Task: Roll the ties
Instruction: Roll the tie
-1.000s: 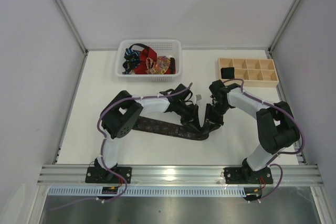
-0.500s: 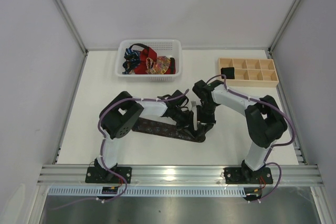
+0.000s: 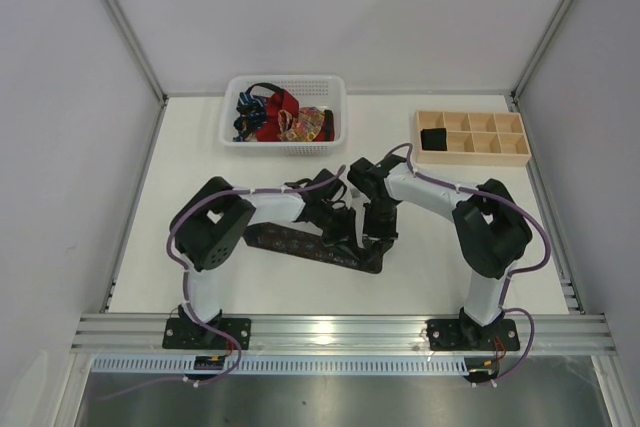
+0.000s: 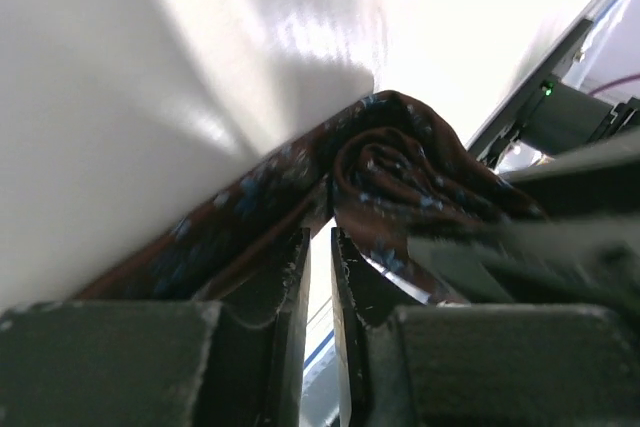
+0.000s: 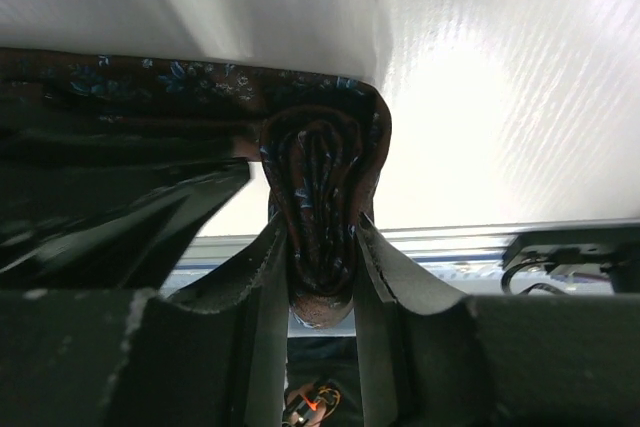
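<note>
— Starting near the bases: whereabouts of the dark tie (image 3: 290, 244)?
— Flat on the worktop (image 3: 180, 187), about midway across; stretched leftward from a coil (image 5: 322, 172) at its right end; wound into several layers there.
— State of the right end effector (image 5: 320, 242)?
— Clamped on that coil; one finger (image 5: 268, 267) pressed against each side of it.
— And the left end effector (image 4: 320, 237)?
— Narrow; only a slit of light between the fingers (image 4: 292, 277); tips right at the fabric where flat band meets coil; pinching or merely touching, cannot tell.
— Seen from above?
— Both down at the tie's right end, close together; left one just to the left of the right one.
— Further back?
— White mesh basket (image 3: 285, 145) at the far edge, left of centre, holding red, blue and orange-patterned ties (image 3: 283, 119) in a heap; pale wooden tray (image 3: 470, 159) at the far right, well apart from the basket; small dark bundle (image 3: 434, 137) in its leftmost compartment.
</note>
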